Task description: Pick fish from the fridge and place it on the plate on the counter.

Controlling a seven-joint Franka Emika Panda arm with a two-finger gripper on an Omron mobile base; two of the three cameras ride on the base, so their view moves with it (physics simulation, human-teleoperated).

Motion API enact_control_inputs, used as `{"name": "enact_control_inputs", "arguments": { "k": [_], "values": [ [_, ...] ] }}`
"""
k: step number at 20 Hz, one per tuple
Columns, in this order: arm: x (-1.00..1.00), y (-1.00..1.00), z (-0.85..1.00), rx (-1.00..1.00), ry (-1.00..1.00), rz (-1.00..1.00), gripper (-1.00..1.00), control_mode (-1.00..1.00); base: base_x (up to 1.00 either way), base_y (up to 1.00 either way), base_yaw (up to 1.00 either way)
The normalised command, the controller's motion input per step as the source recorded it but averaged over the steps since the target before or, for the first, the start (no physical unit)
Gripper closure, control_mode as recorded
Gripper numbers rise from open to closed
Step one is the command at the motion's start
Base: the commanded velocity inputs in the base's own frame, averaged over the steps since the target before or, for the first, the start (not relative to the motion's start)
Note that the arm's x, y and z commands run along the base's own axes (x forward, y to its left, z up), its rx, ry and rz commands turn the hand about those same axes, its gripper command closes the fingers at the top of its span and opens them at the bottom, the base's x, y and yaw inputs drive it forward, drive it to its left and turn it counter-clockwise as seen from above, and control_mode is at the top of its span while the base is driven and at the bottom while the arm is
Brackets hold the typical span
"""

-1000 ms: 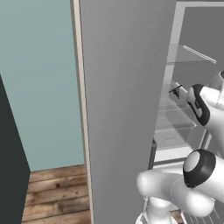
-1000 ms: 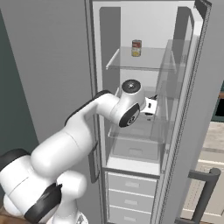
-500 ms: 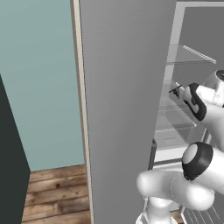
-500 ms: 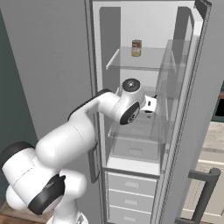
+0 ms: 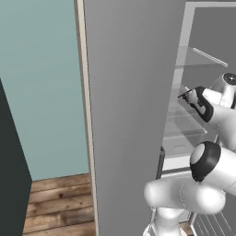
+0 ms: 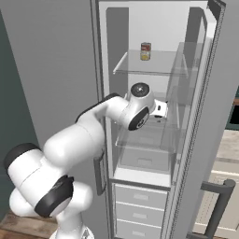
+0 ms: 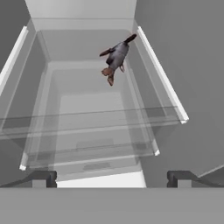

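The fish [image 7: 116,59], small and dark grey with a thin tail, lies on a clear glass shelf at the far right corner in the hand view. My gripper [image 7: 111,178] is open and empty, with its fingertips [image 7: 41,177] well short of the fish. The left base view has the gripper [image 5: 188,96] inside the open fridge [image 5: 129,115] at middle shelf height. The fridge [image 6: 56,70] is tall and grey with a pale interior. A sliver of the beige counter [image 6: 231,140] sits at the far right. The plate is out of view.
A small can [image 6: 145,51] stands on the upper glass shelf. White drawers [image 6: 140,198] fill the fridge's bottom. The open fridge door [image 6: 210,116] stands to the right of my arm. Cream cabinets lie beyond it.
My arm's lower links have swung and lifted a little while the hand has barely shifted inside the fridge. The gripper has stayed open and the fish has not moved.
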Motion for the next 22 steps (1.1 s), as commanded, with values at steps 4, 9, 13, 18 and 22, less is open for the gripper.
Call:
{"name": "enact_control_inputs", "arguments": {
  "k": [4,9,13,18,22],
  "values": [
    [0.24,0.0,0.0,0.0,-0.02,0.0,-1.0,-1.0,0.0,0.0,0.0],
    [0.23,0.0,0.0,0.0,-0.01,0.0,-1.0,-1.0,0.0,0.0,0.0],
    [0.26,0.0,0.0,0.0,-0.03,0.0,-1.0,-1.0,0.0,0.0,0.0],
    [0.25,0.0,-0.04,0.0,-0.04,0.0,-1.0,-1.0,0.0,0.0,0.0],
    [0.29,0.0,-0.13,0.0,-0.03,0.0,-1.0,-1.0,0.0,0.0,0.0]
  ]
}}
